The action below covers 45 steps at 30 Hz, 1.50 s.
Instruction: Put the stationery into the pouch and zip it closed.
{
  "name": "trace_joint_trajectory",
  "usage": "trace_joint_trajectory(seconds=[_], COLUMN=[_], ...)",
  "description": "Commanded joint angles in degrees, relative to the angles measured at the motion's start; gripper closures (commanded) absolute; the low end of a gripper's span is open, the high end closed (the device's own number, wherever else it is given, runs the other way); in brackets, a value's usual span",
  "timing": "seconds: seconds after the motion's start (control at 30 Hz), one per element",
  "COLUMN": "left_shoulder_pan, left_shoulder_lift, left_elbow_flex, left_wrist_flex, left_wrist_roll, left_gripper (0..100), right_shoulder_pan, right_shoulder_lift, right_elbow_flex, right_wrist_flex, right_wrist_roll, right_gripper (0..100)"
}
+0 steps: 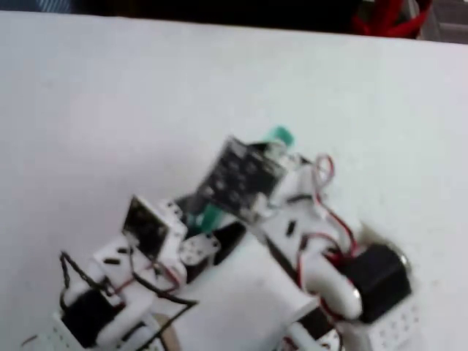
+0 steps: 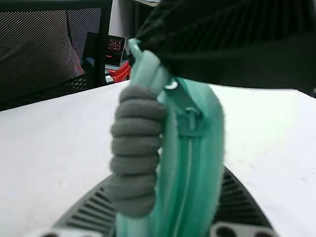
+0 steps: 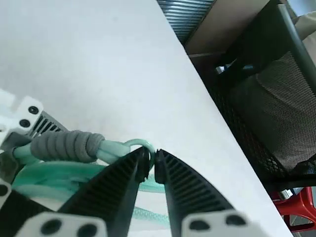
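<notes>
From above, the two arms are crowding together over the white table (image 1: 110, 95), and the teal pouch (image 1: 208, 216) is peeking out in scraps between them. The left wrist view is giving more: the pouch (image 2: 192, 173) is standing upright out of the left gripper (image 2: 168, 222), which is clamping its lower end, a grey ribbed strap (image 2: 136, 148) beside the zip slider (image 2: 190, 121). The right wrist view is catching the right gripper (image 3: 150, 160), black fingers pressing together on the thin teal loop (image 3: 138, 144) at the pouch's end.

A white table (image 1: 110, 95) spans the scene — black mesh furniture (image 3: 276, 94) and something red (image 1: 387, 18) stand beyond its edge.
</notes>
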<state>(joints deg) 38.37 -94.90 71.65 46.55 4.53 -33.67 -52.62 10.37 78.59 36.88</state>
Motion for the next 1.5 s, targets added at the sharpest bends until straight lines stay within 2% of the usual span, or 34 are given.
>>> trace_joint_trajectory(seconds=[0.0, 0.13, 0.23, 0.3, 0.4, 0.63, 0.77, 0.87, 0.97, 1.1, 1.17, 1.47], left_shoulder_pan=[0.75, 0.66, 0.66, 0.75, 0.92, 3.03, 5.05, 4.79, 5.05, 5.14, 5.14, 5.14], left_shoulder_lift=[-0.22, -0.22, -0.22, -0.22, -0.13, -0.13, -0.13, -0.04, -0.22, -0.22, -0.31, -0.31], left_elbow_flex=[-0.09, -0.09, -0.09, -0.09, 0.0, 0.0, 0.0, 1.49, 5.63, 9.14, 9.14, 9.05], left_wrist_flex=[-1.49, -1.49, -1.49, -1.49, -1.49, -0.62, 1.76, 0.97, -4.4, -10.11, -9.93, -9.14], left_wrist_roll=[0.35, 0.35, 0.35, 0.35, 0.35, 0.7, 0.62, 0.18, -0.35, -5.54, -5.63, -5.36], left_gripper=[81, 80, 80, 80, 80, 77, 76, 76, 84, 99, 97, 98], right_shoulder_pan=[4.97, 14.64, 18.24, 18.24, 17.8, 9.63, 13.23, 13.76, 12.62, 11.47, 12.0, 24.48], right_shoulder_lift=[-5.85, -6.2, -6.73, -6.73, -6.29, -6.2, -6.2, -6.73, -6.81, -6.81, -6.81, -6.2], right_elbow_flex=[4.04, 10.37, 13.98, 15.03, 15.47, 16.35, 21.45, 23.21, 22.95, 22.51, 22.51, 22.86], right_wrist_flex=[-3.03, -8.31, -12.26, -13.14, -13.93, -12.26, -16.84, -17.27, -16.57, -15.78, -15.96, -19.74], right_wrist_roll=[0.0, 0.09, -0.18, -0.62, -5.98, -13.36, -18.11, -18.73, -19.16, -19.16, -19.16, -18.73], right_gripper=[97.9, 97.9, 97.9, 97.9, 97.9, 97.9, 97.9, 97.9, 97.9, 97.9, 97.9, 97.9])
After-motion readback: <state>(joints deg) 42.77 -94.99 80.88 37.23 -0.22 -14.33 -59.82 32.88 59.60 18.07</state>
